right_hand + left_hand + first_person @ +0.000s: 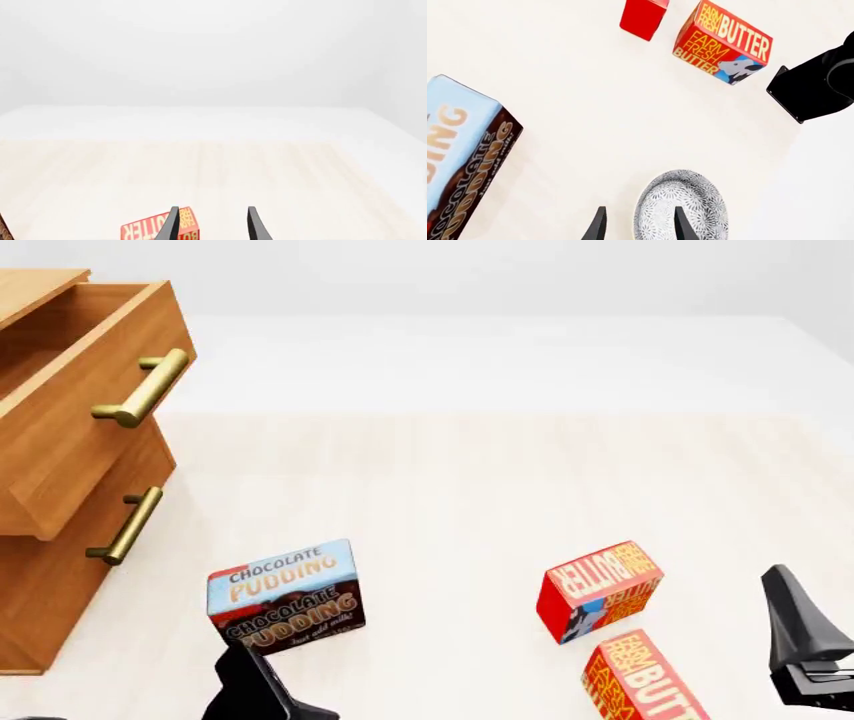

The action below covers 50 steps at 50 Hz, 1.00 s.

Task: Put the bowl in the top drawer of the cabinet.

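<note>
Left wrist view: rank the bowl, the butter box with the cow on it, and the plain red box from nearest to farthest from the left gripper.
1. The bowl sits right at the left gripper, one fingertip over its rim.
2. The butter box lies well beyond, near the other arm.
3. The red box is slightly farther, at the frame edge; nearly level with the butter box.

A chocolate pudding box [284, 597], light blue above and dark brown below, is seen standing on the pale wooden table [441, 490], left of the middle. Well apart from it, to the right, two red butter boxes with yellow lettering are set near each other: one [601, 590] is tilted on the table, the other [646, 677] lies nearer the front edge and is cut off by the frame. A plain white-grey backdrop [534, 280] is shown beyond the table
</note>
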Motion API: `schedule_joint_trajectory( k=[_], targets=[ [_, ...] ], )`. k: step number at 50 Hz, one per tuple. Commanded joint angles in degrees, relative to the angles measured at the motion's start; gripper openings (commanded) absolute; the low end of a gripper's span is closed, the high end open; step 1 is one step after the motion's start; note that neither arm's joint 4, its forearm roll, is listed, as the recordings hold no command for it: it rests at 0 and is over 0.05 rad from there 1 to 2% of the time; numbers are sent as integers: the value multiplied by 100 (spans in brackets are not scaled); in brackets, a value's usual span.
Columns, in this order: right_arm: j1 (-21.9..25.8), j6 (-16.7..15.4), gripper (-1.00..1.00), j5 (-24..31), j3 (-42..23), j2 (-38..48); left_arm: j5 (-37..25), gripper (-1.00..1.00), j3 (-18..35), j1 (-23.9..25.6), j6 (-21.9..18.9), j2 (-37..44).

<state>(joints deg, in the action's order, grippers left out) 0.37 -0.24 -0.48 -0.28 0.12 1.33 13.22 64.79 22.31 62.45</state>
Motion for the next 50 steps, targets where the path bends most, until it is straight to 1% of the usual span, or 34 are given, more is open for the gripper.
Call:
schedule_joint_trajectory(
  k=[1,5,10,14,18,20,22,28,32,35,42,46,50],
  targets=[
    [-32,-8,100,16,0,4,311,100,-28,82,89,274],
    [-64,-9,100,19,0,4,322,100,0,101,120,289],
    [-105,-19,100,23,-1,4,461,100,-48,4,48,313],
    [-115,-26,100,27,-1,5,572,100,-51,20,65,366],
    [-143,-35,100,35,-1,9,849,100,-122,78,119,573],
    [-158,-37,100,38,-1,10,808,100,-96,57,123,549],
    [-146,-41,100,41,0,14,1010,100,-146,99,163,676],
    [-167,-57,100,48,0,22,1152,100,-182,123,221,722],
    [-172,-63,100,51,0,30,1455,100,-290,167,304,921],
    [-169,-66,100,51,0,32,1413,100,-261,188,344,910],
    [-187,-73,100,53,0,35,1533,100,-283,239,431,964],
    [-190,-74,100,53,0,39,1741,100,-362,246,475,1098],
    [-194,-76,100,53,0,40,1807,100,-367,274,506,1152]
  ],
)
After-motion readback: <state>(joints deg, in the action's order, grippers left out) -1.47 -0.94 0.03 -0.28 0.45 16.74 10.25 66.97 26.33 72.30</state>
